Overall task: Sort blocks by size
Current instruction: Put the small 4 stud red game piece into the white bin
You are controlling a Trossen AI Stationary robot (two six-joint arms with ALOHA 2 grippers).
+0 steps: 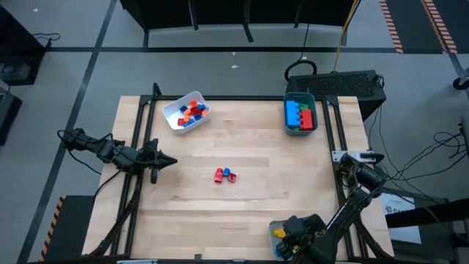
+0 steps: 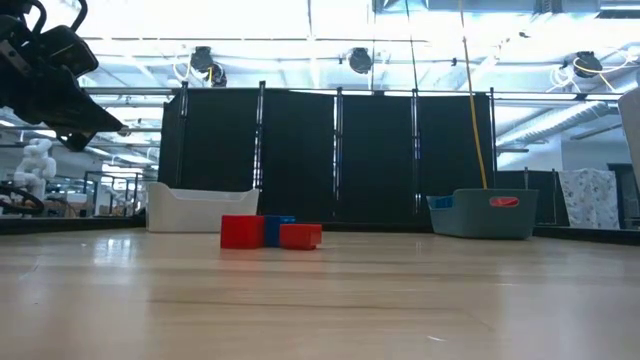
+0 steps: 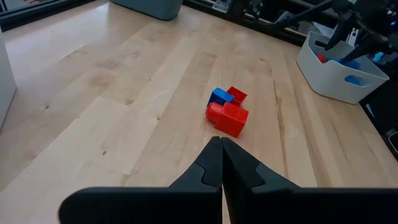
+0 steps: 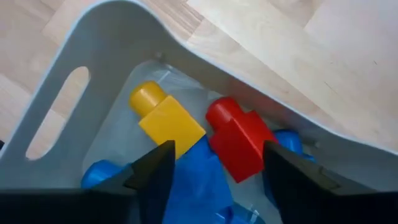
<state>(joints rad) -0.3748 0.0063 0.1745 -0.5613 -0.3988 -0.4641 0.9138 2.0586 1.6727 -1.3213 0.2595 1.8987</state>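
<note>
Nothing readable is showing anywhere I am looking: no lettering, labels, brand marks or numbers are standing out on the table, the trays or the blocks. Something pale is lying at the high view's right edge, but any print on it is too small to make out.

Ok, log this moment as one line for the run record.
left claw: shut, empty, above table facing three loose red and blue plastic bricks | right claw: open over pale tray holding yellow brick, red brick
</note>
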